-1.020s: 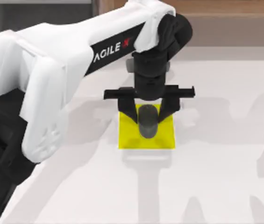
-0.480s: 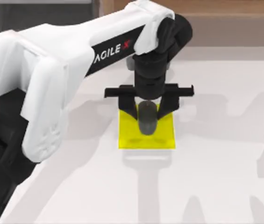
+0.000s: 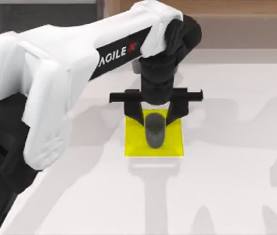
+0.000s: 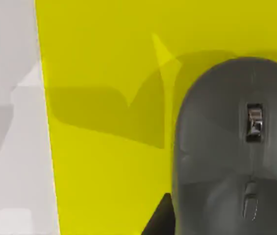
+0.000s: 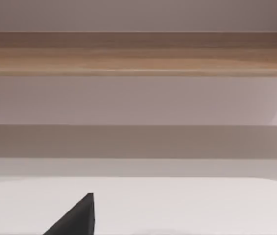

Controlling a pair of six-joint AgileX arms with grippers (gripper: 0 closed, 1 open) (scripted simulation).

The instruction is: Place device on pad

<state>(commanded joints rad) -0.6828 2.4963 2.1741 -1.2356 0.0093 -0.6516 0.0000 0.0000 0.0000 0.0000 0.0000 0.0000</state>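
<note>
1. The device (image 3: pixel 154 129) lies on the pad (image 3: pixel 134 144), at about its middle and slightly toward the far edge. In the left wrist view it casts only a thin shadow on the yellow surface, so I judge it to be resting flat rather than hanging above.
2. The left tool (image 3: pixel 155 113) hangs straight over the device, its two fingers (image 3: pixel 136 113) close together, one on either side of the device and close against it. It is released, gripping nothing.
3. The fingers straddle the device's narrow waist, which suits a smooth rounded lump: a hold across the short way would slip least.
4. The pad sits flat on the counter (image 3: pixel 226 161), its edges square to the arm's reach, so the device has room on all sides.
5. Placing looks done; what remains is a straight lift of the left tool, since a sideways move could nudge the device off centre.
6. The right tool (image 5: pixel 74 218) is parked away from the pad; I cannot tell its state.
</note>
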